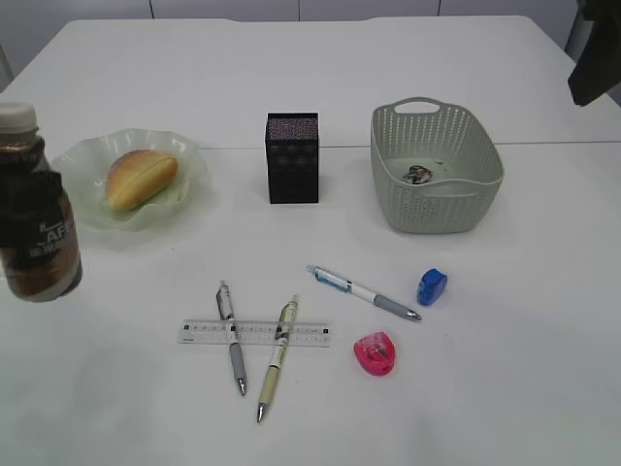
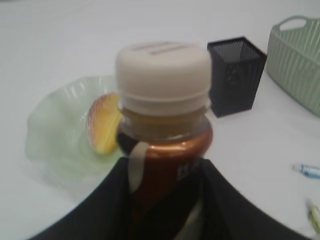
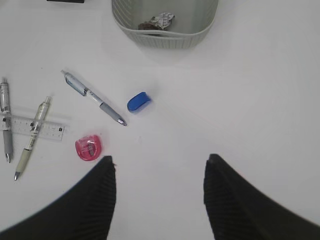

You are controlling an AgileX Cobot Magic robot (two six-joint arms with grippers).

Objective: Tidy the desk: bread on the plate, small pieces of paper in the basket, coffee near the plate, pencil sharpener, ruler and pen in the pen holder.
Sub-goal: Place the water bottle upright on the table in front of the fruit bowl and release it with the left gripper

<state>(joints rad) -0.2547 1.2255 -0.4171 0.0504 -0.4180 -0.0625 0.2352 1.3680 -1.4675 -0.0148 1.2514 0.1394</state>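
Gleaming brown coffee [image 2: 162, 150] beside wavy translucent plate [image 2: 52, 125], perforated basket [image 1: 437, 184].

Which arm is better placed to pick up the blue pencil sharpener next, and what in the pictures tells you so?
The right. Its gripper hangs open and empty above the desk, with the blue pencil sharpener just ahead. The left gripper is closed on the coffee beside the plate.

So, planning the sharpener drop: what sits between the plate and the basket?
Only the black pen holder stands between plate and basket, seen in the exterior view.
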